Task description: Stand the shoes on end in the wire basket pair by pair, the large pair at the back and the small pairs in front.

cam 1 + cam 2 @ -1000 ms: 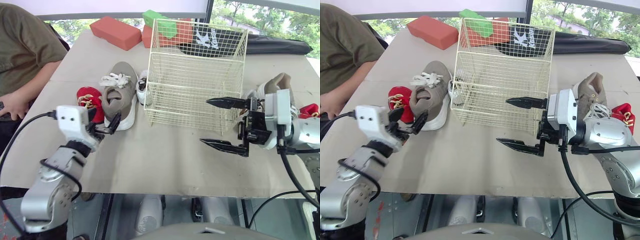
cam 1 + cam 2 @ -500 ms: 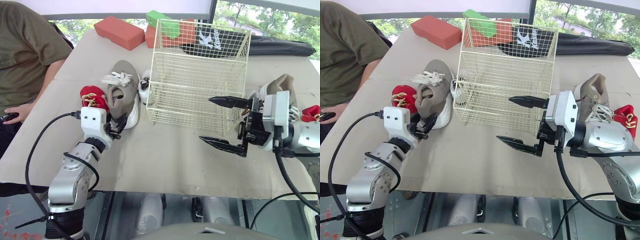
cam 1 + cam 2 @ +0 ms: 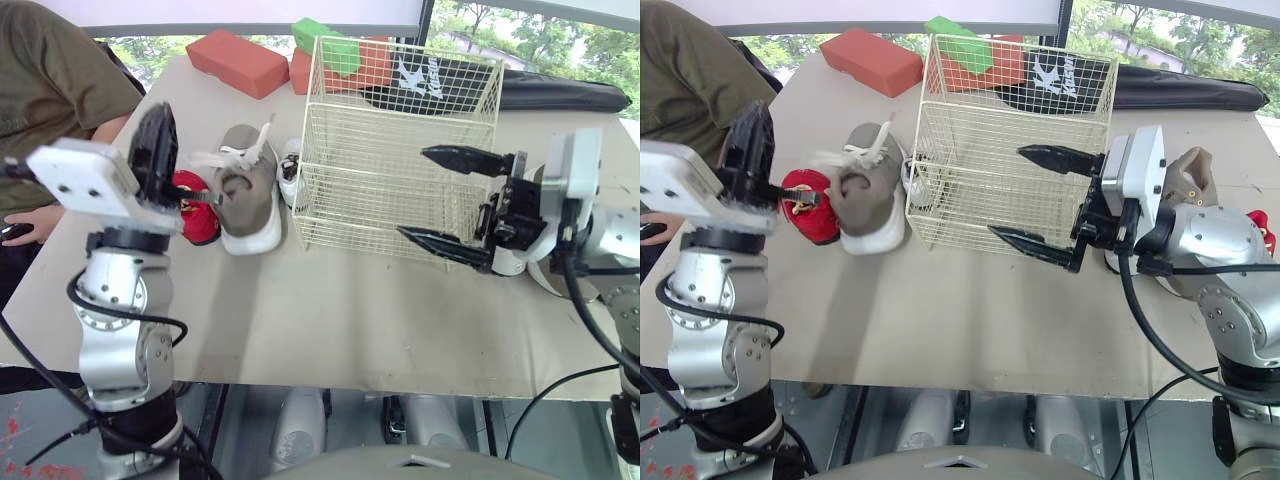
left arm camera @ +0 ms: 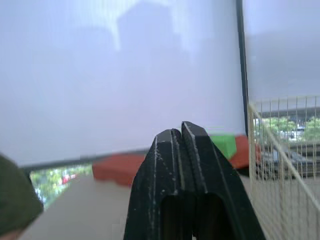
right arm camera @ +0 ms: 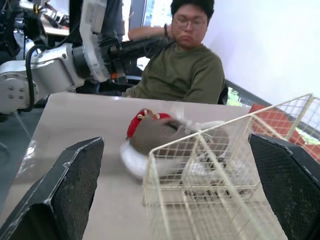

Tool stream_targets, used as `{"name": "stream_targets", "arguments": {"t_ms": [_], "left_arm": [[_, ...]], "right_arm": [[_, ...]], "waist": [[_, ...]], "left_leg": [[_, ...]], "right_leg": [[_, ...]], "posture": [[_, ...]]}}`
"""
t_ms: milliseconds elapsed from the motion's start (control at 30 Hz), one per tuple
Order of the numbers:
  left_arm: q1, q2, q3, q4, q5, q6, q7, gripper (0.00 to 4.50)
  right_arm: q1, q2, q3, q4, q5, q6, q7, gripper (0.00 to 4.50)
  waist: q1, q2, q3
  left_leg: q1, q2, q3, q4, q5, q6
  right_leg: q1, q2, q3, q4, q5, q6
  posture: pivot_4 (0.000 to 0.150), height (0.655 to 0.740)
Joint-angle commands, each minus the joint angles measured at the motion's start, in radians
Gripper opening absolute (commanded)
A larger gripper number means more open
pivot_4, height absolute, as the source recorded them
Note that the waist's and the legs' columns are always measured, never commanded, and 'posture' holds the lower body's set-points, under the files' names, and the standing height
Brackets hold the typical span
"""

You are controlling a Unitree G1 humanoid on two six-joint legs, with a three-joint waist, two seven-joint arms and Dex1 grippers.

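– Jaws first, from the head view?
– Left jaws stand high above the bench [image 3: 330,310], up and to the left of the large grey-beige sneaker with white laces [image 3: 245,190]. Right jaws gape wide, empty, in front of the cream wire basket [image 3: 400,110].
– How does that sneaker lie?
– On its sole, just left of the basket, long axis running away from the robot, heel nearest. Left arm is much the nearer. Its mate [image 3: 1188,175] sits right of the basket, behind the right arm.
– Left wrist view?
– Black fingers [image 4: 170,155] pressed together on nothing, aimed over the red brick-shaped block [image 4: 120,167], not at the shoe. I'd judge they must tip down and open.
– Right wrist view?
– Empty basket between the spread fingers [image 5: 65,195], sneaker beyond it
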Motion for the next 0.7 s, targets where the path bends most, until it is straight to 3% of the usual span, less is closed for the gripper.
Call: {"name": "stream_targets", "arguments": {"t_ms": [33, 133, 167, 300, 400, 467, 700], "left_arm": [[0.053, 0.0, -0.005, -0.02, -0.015, 0.028, -0.023, 0.03], [0.156, -0.017, 0.017, -0.046, -0.057, 0.083, -0.028, 0.03], [0.191, -0.019, 0.022, -0.057, -0.061, 0.106, -0.025, 0.68], [0.322, -0.053, 0.009, -0.109, -0.082, 0.244, 0.034, 2.22], [0.319, -0.083, -0.017, -0.087, -0.096, 0.365, 0.089, 3.74], [0.299, -0.081, -0.035, -0.071, -0.088, 0.406, 0.096, 4.49], [0.196, -0.107, -0.09, -0.004, -0.081, 0.4, 0.081, 4.49]], "right_arm": [[-0.008, -0.021, -0.044, -0.004, 0.005, -0.013, 0.006, 4.5], [0.017, -0.033, -0.041, -0.024, -0.002, -0.016, 0.005, 4.5], [0.026, -0.036, -0.042, -0.032, 0.001, -0.016, 0.003, 4.5], [0.061, -0.058, -0.052, -0.06, 0.037, 0.004, 0.021, 4.5], [0.078, -0.083, -0.052, -0.068, 0.049, 0.009, 0.047, 4.5], [0.082, -0.092, -0.05, -0.069, 0.049, 0.007, 0.056, 4.5], [0.097, -0.118, -0.06, -0.079, 0.051, 0.006, 0.067, 4.5]], "waist": [[-0.003, 0.0, 0.0], [-0.008, 0.0, 0.0], [-0.007, 0.0, 0.0], [-0.003, 0.0, 0.0], [0.003, -0.001, 0.0], [0.005, -0.001, 0.0], [0.002, -0.001, 0.0]], "left_leg": [[0.0, 0.0, 0.0, 0.0, 0.0, 0.0], [0.0, 0.0, -0.001, -0.001, 0.0, 0.0], [-0.001, 0.001, -0.001, -0.001, 0.0, 0.0], [-0.001, 0.001, -0.001, -0.001, 0.0, 0.0], [-0.001, 0.001, -0.002, -0.001, 0.0, 0.0], [0.0, 0.0, -0.002, 0.0, 0.0, 0.0], [0.002, -0.001, -0.002, 0.0, 0.0, 0.0]], "right_leg": [[0.0, 0.0, 0.001, 0.0, 0.0, 0.0], [-0.002, 0.0, 0.004, 0.0, 0.0, 0.0], [-0.002, 0.0, 0.004, -0.001, 0.0, 0.0], [-0.002, 0.0, 0.002, 0.0, 0.0, 0.0], [-0.001, 0.0, 0.002, 0.0, 0.0, 0.0], [0.0, 0.0, 0.001, 0.0, 0.0, 0.0], [0.002, 0.0, 0.002, 0.001, 0.0, 0.0]], "posture": [[0.15, 0.74], [0.15, 0.74], [0.15, 0.74], [0.15, 0.74], [0.15, 0.74], [0.15, 0.74], [0.15, 0.74]]}}
